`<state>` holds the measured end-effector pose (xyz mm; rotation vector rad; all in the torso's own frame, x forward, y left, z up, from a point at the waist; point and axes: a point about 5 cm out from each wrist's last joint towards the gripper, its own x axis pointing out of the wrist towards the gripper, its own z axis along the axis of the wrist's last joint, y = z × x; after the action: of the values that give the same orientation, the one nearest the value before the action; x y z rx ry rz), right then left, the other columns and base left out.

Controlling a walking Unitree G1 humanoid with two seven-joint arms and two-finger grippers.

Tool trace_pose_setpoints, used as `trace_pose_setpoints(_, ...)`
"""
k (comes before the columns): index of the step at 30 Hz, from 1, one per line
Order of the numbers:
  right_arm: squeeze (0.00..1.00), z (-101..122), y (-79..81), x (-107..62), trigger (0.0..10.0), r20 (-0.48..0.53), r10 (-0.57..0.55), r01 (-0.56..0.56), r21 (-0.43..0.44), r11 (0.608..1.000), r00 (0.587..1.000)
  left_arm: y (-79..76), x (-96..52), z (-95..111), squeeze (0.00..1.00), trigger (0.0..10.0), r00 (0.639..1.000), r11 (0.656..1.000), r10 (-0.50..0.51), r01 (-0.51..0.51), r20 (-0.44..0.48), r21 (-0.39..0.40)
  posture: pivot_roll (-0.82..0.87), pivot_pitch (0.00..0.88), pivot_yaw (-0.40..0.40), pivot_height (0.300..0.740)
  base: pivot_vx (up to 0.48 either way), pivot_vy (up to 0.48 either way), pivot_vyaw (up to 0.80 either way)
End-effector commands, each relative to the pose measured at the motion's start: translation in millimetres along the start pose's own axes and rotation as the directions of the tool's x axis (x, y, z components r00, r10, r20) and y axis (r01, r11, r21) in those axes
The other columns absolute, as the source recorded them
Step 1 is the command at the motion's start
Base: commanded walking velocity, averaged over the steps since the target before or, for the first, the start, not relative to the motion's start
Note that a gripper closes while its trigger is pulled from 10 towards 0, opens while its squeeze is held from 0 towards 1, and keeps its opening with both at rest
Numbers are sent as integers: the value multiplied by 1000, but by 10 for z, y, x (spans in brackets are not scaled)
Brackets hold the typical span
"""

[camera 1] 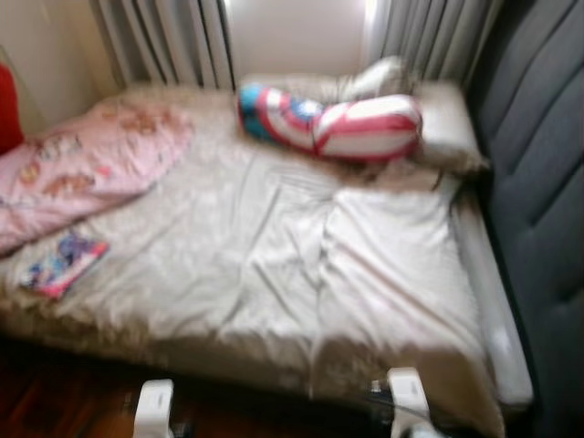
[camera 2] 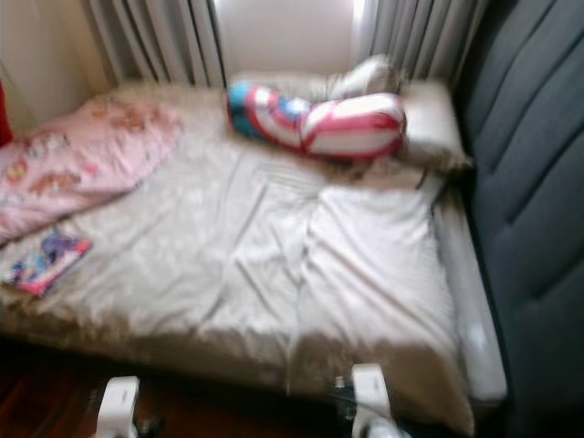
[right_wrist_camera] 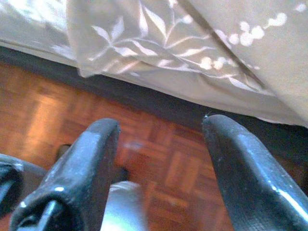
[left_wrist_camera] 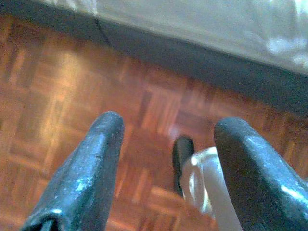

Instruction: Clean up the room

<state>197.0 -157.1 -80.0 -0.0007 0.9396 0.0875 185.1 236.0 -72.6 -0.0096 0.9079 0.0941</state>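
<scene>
A bed with a wrinkled beige sheet (camera 1: 301, 265) lies before me. On it rest a pink blanket (camera 1: 87, 169) at the left, a colourful book (camera 1: 62, 263) near the left front edge, and a red, white and blue bolster (camera 1: 333, 121) at the head, against beige pillows (camera 1: 438, 123). My left gripper (left_wrist_camera: 166, 173) hangs open over the parquet floor (left_wrist_camera: 62, 96) beside the bed. My right gripper (right_wrist_camera: 161, 168) is open too, low by the hanging leaf-patterned sheet edge (right_wrist_camera: 159, 43). Both arms (camera 1: 153, 406) show at the bottom of the eye views.
A dark grey padded headboard or wall panel (camera 1: 538, 182) runs along the right side. Grey curtains (camera 1: 164, 41) hang behind the bed around a bright window. A red object (camera 1: 9, 109) is at the far left. Dark wooden floor (camera 1: 55, 401) lies in front of the bed.
</scene>
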Motion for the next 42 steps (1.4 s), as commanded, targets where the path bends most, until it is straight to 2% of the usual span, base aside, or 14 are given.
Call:
trace_pose_setpoints(1,0,-42,-70,-15,10000,-10,-20,20,3,1000,1000,-12,10,31,0,10000,1000,1000,-2,2,0,-4,25,0,-13,740,0,-375,0)
trace_pose_setpoints(9,0,-44,-83,-17,10000,-13,-22,22,-2,1000,1000,-24,11,28,0,10000,1000,1000,-1,1,1,-10,25,0,-17,740,0,-375,0)
trace_pose_setpoints(21,0,-77,-78,-21,10000,-26,-21,21,-3,1000,999,-15,4,-8,0,10000,1000,999,11,-11,-5,-34,17,0,-15,740,0,50,0)
trace_pose_setpoints(25,0,-81,-74,-21,10000,-30,-16,15,-8,1000,999,-13,3,-11,0,10000,1000,1000,11,-11,-9,-26,16,0,-14,740,0,456,-750)
trace_pose_setpoints(33,0,-79,-79,-21,10000,-32,-16,16,-6,1000,999,-18,5,-6,0,10000,1000,999,13,-13,-4,-37,19,0,-18,740,0,0,-738)
trace_pose_setpoints(37,0,-73,-81,-20,10000,-31,-15,15,-8,1000,999,-18,6,-3,0,10000,1000,999,16,-16,-3,-41,21,0,-20,740,0,352,-739)
trace_pose_setpoints(42,0,-59,-81,-20,10000,-16,-16,16,-2,1000,1000,-14,6,7,0,10000,1000,999,21,-21,3,-29,22,0,-20,740,0,0,0)
